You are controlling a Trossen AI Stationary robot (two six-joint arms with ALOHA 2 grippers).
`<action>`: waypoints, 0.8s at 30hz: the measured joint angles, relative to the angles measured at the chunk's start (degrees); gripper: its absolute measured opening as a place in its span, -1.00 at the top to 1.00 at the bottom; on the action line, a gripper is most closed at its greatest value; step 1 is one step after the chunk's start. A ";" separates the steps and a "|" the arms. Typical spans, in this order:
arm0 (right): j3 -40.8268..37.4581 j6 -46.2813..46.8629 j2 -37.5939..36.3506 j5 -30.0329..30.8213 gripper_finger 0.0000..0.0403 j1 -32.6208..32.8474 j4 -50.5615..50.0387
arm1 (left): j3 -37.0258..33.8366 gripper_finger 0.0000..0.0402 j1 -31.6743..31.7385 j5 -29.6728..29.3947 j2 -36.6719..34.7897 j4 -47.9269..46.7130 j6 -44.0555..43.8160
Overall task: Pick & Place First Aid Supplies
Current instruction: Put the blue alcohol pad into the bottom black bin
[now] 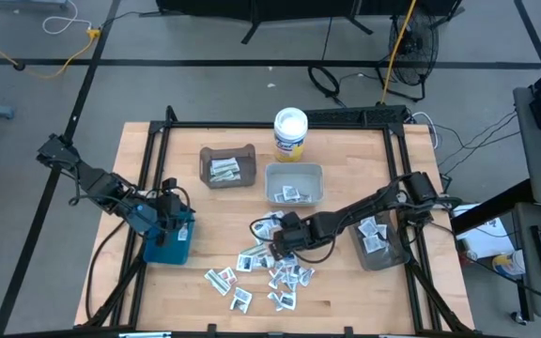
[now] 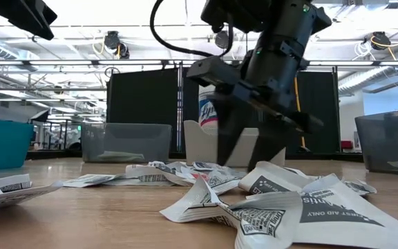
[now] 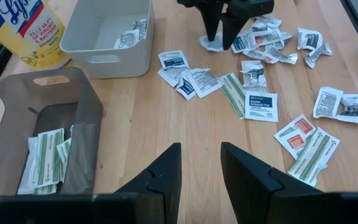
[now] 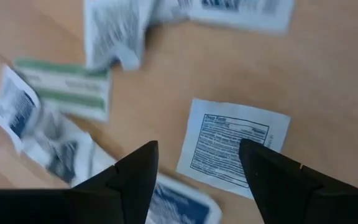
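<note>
Right wrist view: my right gripper [image 4: 197, 168] hangs low over the wooden tabletop [image 4: 328, 74], jaws partly open and holding a white packet [image 4: 232, 148] with black print between the fingertips. Whether the tips touch the wood I cannot tell. From above, this gripper [image 1: 283, 246] sits at the upper edge of the loose heap of first aid supplies [image 1: 270, 268], too many and too overlapped to count. My left gripper [image 3: 199, 171] waits over the teal bin [image 1: 169, 237] at the left edge, jaws partly apart and empty. I count four bins: the teal one, a smoky bin [image 1: 227, 166] with green-striped strips, a white bin [image 1: 294, 184] with a few packets, and a grey bin [image 1: 379, 240] at right with packets. One white tub [image 1: 290, 132] stands behind them.
</note>
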 joint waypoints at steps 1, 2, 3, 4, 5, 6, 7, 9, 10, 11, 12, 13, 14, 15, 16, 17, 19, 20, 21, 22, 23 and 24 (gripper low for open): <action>0.03 0.50 -0.03 -0.53 -0.12 0.02 -1.38 | 0.00 0.41 0.00 0.00 0.00 0.00 -0.01; 0.03 0.75 -0.14 -0.74 -0.12 0.03 -2.50 | 0.00 0.41 -0.01 0.02 0.00 -0.04 -0.01; 0.03 0.80 -0.51 -1.16 -0.12 0.03 -3.86 | 0.00 0.41 -0.01 0.02 0.00 -0.03 -0.01; 0.01 0.92 -0.89 -1.82 -0.12 0.03 -5.23 | 0.00 0.41 -0.01 0.01 0.00 -0.04 0.00; -0.10 1.19 -1.21 -2.18 -0.12 0.03 -6.52 | 0.00 0.41 -0.02 0.02 0.00 -0.07 0.02; -0.14 1.56 -1.57 -2.25 -0.12 0.03 -7.70 | 0.00 0.41 0.00 0.00 0.00 -0.04 0.02; -0.17 1.88 -1.98 -2.12 -0.12 0.05 -8.96 | 0.00 0.41 -0.01 0.01 0.00 -0.05 0.02; -0.26 2.52 -2.63 -2.12 -0.12 0.03 -11.79 | 0.00 0.41 -0.02 0.00 0.00 -0.04 0.18; -0.33 2.94 -3.01 -2.07 -0.12 0.03 -13.24 | 0.00 0.41 -0.01 0.00 0.00 -0.04 0.19; -0.36 3.37 -3.40 -2.07 -0.12 0.03 -14.86 | 0.00 0.41 0.00 0.00 0.02 -0.04 0.19; -0.36 3.74 -3.82 -2.05 -0.12 0.03 -16.00 | 0.00 0.41 0.00 0.00 0.00 -0.04 0.19; -0.36 3.80 -4.09 -2.07 -0.12 0.03 -16.55 | 0.00 0.41 0.00 -0.02 0.00 -0.04 0.31; -0.34 3.78 -4.22 -2.06 -0.12 0.03 -16.80 | 0.00 0.41 0.00 -0.02 0.00 -0.04 0.47; -0.34 3.72 -4.20 -2.03 -0.12 0.03 -16.61 | 0.00 0.41 0.00 -0.10 0.02 -0.02 0.65; -0.34 3.39 -4.19 -2.03 -0.12 0.03 -16.49 | 0.00 0.41 0.00 -0.35 0.02 -0.02 0.65; -0.34 2.86 -4.24 -2.03 -0.12 0.03 -16.34 | 0.00 0.41 0.00 -0.72 0.01 -0.02 0.67; -0.33 2.15 -4.55 -1.97 -0.12 0.03 -15.68 | 0.00 0.41 0.00 -1.21 0.02 -0.01 0.67; -0.25 2.07 -4.62 -1.89 -0.12 0.03 -15.60 | 0.00 0.41 0.00 -1.43 0.02 -0.01 0.67; -0.25 2.05 -4.62 -1.88 -0.12 0.03 -15.72 | 0.00 0.41 0.00 -1.48 0.02 0.00 0.67; -0.25 2.10 -4.58 -1.89 -0.12 0.03 -15.92 | 0.00 0.41 0.00 -1.49 0.00 0.00 0.67; -0.25 2.20 -4.66 -1.88 -0.12 0.03 -16.29 | 0.01 0.41 0.00 -1.49 0.01 0.00 0.67; -0.25 2.25 -4.87 -1.88 -0.12 0.03 -16.77 | 0.00 0.41 0.00 -1.51 0.02 0.00 0.70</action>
